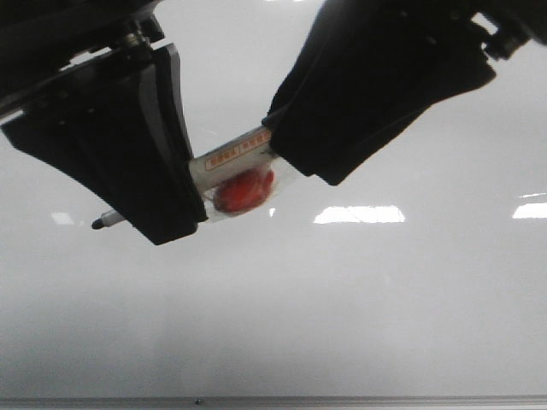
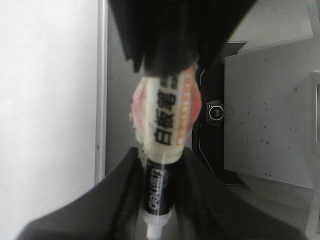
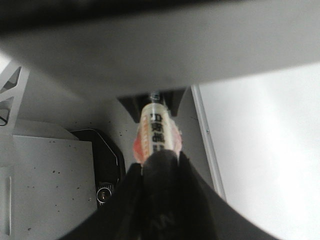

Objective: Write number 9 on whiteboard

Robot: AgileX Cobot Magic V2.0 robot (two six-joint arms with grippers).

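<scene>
The whiteboard [image 1: 342, 299] fills the front view, glossy and pale; I see no number 9 on it. A marker [image 1: 235, 155] with a white label and a red patch [image 1: 244, 190] is held over the board between both grippers. My left gripper [image 1: 162, 213] is shut on its black barrel, and the dark tip [image 1: 101, 223] sticks out to the left. My right gripper [image 1: 295, 149] is shut on the other end. The left wrist view shows the barrel [image 2: 160, 175] between the left gripper [image 2: 160, 170] fingers. The right wrist view shows the right gripper [image 3: 160, 165] closed on the marker's dark end.
The board's thin metal edge [image 1: 273, 401] runs along the bottom of the front view. Bright light reflections [image 1: 359, 214] lie on the board. Beside the board, the wrist views show a grey surface [image 2: 270, 110] and a black device with a round button [image 2: 216, 112].
</scene>
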